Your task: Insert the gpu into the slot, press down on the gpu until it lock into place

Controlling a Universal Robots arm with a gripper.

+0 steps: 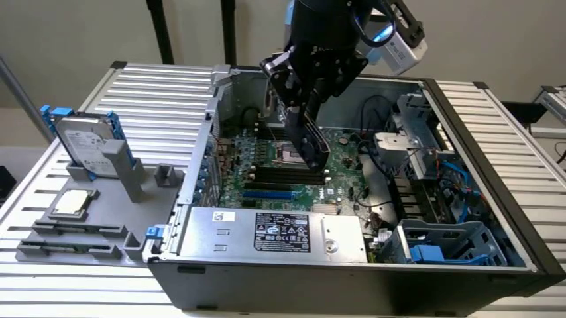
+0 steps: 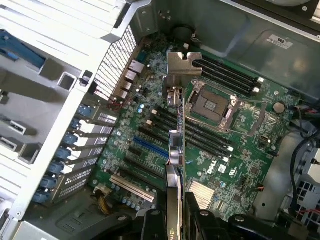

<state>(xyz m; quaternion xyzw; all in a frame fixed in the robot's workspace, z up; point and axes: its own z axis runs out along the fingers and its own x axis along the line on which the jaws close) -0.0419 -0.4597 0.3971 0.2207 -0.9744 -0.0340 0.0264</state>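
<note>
Closest, at about six o'clock in the exterior view, a shiny silver metal power supply box (image 1: 221,232) with a black sticker is sitting just inside the front wall of the big black open computer case (image 1: 354,291). Over at nine o'clock, the exterior view's left, a small square silver chip (image 1: 73,202) is resting in a grey holder on the ribbed grey metal table (image 1: 159,93). Just behind the silver box, a flat green circuit board (image 1: 343,156) is lying on the case floor, and the long, narrow blue plastic slot (image 1: 268,196) is sitting on it with nothing pushed into it. At twelve o'clock from the slot, a few long black memory strips (image 1: 278,174) are lying side by side. A silver hard drive with blue rails (image 1: 84,142) is standing up on the table, farther back than the chip. The thin, flat, black rectangular gpu (image 1: 311,142) is hanging in the air over the black strips, leaning, at about one o'clock from the slot and not touching it. The black robot gripper (image 1: 299,99) is reaching down from twelve o'clock and squeezing the top of the gpu tight between its fingers. In the wrist view the gpu (image 2: 176,145) is showing edge-on in the gripper (image 2: 175,217), with a bent silver metal bracket (image 2: 182,64) at its far end, and the slot (image 2: 149,148) is lying close beside the card's edge.
</note>
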